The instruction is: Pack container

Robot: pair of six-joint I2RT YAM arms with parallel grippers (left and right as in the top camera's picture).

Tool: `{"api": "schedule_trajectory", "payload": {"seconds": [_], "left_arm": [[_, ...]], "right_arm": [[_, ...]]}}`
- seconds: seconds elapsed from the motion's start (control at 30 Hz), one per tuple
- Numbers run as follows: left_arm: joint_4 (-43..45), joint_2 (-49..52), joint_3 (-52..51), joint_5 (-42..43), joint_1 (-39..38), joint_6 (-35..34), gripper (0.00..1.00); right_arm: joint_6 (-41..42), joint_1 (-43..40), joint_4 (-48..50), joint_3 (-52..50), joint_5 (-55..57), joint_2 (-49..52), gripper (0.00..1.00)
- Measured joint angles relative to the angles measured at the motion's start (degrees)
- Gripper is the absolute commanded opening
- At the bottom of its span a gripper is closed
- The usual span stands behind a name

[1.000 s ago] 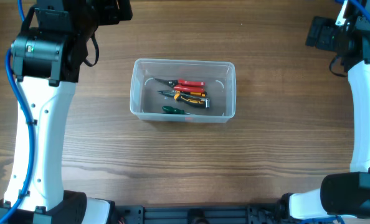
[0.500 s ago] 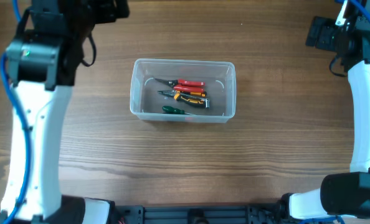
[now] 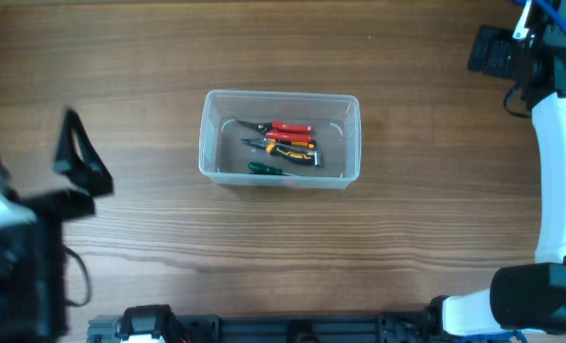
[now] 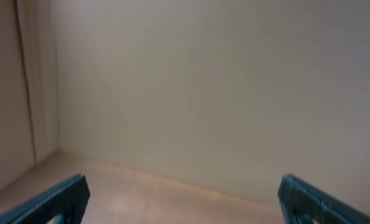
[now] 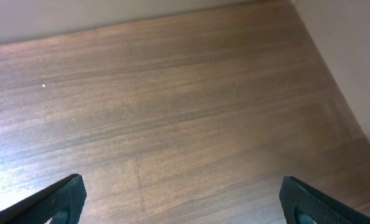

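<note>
The container (image 3: 281, 93) sits mid-desk (image 3: 264, 250), with pliers (image 3: 291, 127) and a screwdriver (image 3: 261, 168) inside. The left gripper (image 4: 182, 190) and right gripper (image 5: 182, 190) are both spread wide and empty, well apart from it.

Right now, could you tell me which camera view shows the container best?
The overhead view: the whole container is visible, hand tools inside. The left wrist view shows only a pale wall, the right wrist only tabletop; neither shows it.

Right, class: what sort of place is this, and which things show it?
Probably a robotics lab bench: left arm and right arm flank a wooden table holding a clear container of hand tools.
</note>
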Motion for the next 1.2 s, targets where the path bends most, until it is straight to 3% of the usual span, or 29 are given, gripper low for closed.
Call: {"api": "schedule_trajectory", "payload": {"seconds": [0.17,0.4,0.57,0.8,1.2], "left_arm": [[13.2,-15.3,-27.2,1.6,0.7,-0.3,1.00],[34.3,-20.0,-55.6,4.9,0.7,-8.9,1.00],[35.1,-23.8,-61.2,6.2,0.7,-13.4,1.00],[28.9,-29.1,-61.6,6.4,-1.4,-14.7,1.00],[32.3,-32.2,-68.0,6.4,-1.4,-15.2,1.00]], "right_arm": [[0.0,0.0,0.1,0.0,0.0,0.0,1.00],[0.0,0.0,0.1,0.0,0.0,0.0,1.00],[0.0,0.0,0.1,0.0,0.0,0.0,1.00],[0.0,0.0,0.1,0.0,0.0,0.0,1.00],[0.0,0.0,0.1,0.0,0.0,0.0,1.00]]}}
